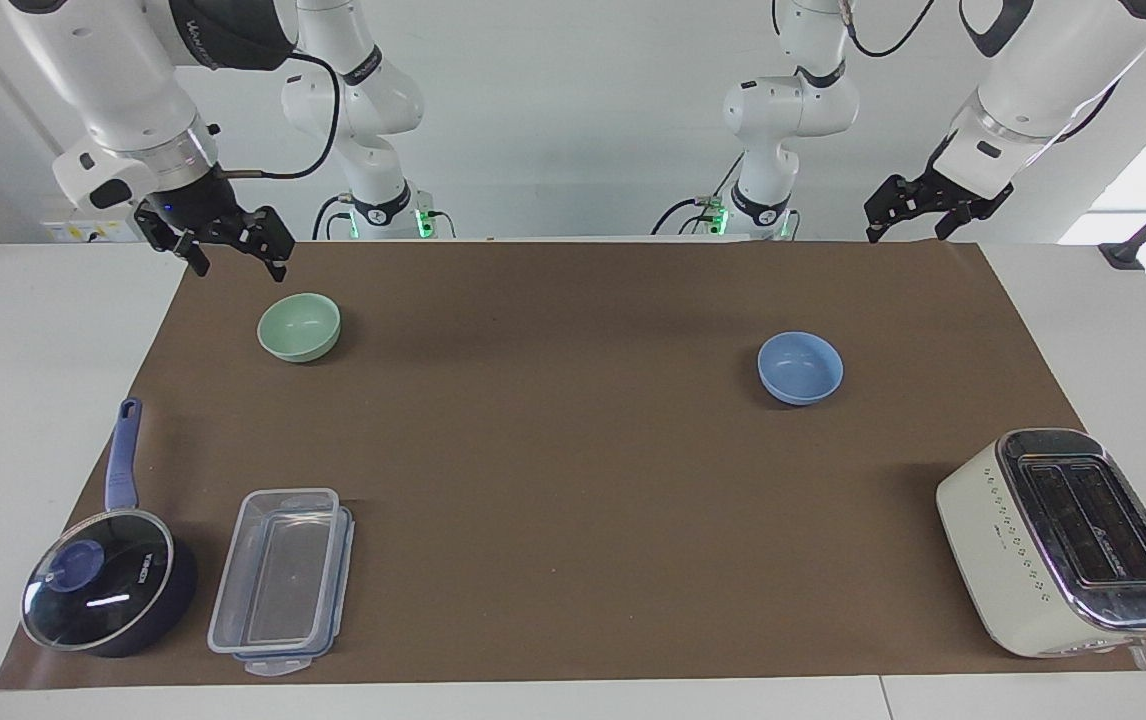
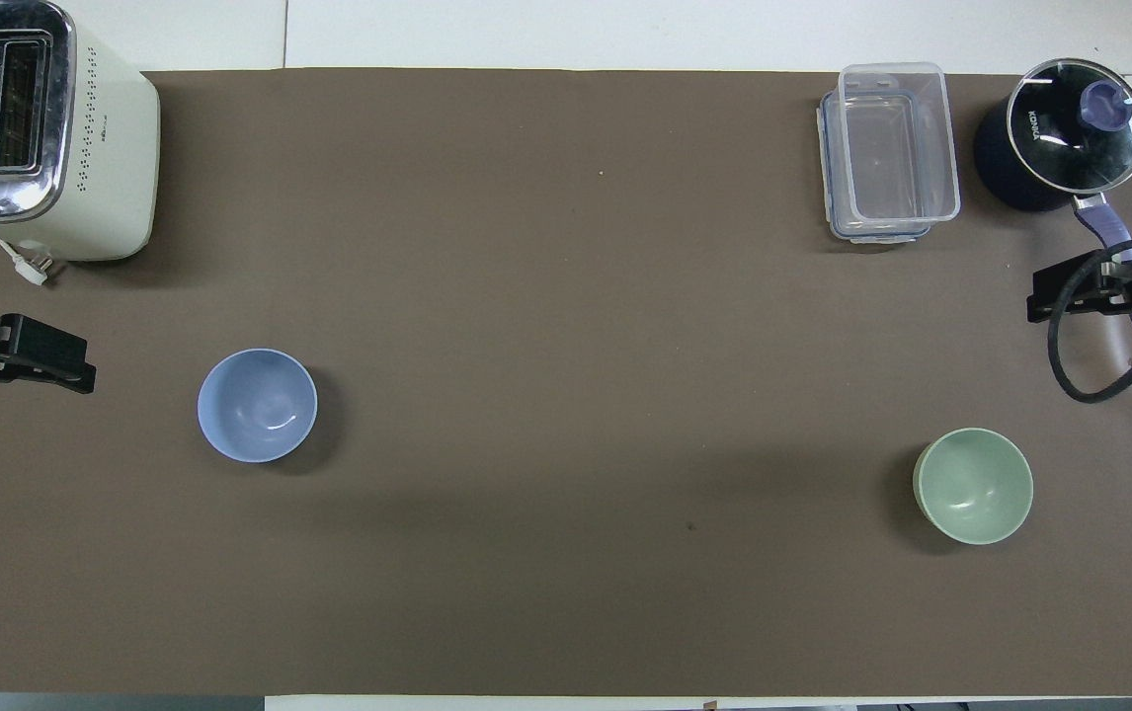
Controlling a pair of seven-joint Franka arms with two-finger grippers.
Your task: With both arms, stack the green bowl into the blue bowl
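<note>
Right gripper (image 1: 233, 250): raised, fingers spread, empty, just above the mat edge beside the green bowl (image 1: 299, 326). Left gripper (image 1: 918, 210): raised, seemingly parted, empty. Blue bowl (image 1: 800, 367) sits upright toward the left arm's end, well apart from green.

Your right gripper (image 1: 233, 245): raised off table at right arm's end, wrist angled down, fingers spread, holding nothing. Your left gripper (image 1: 918, 210): raised at left arm's end, wrist tilted inward, fingers parted, holding nothing. Both arms bent at elbow, forearms sloping down toward table edge.
</note>
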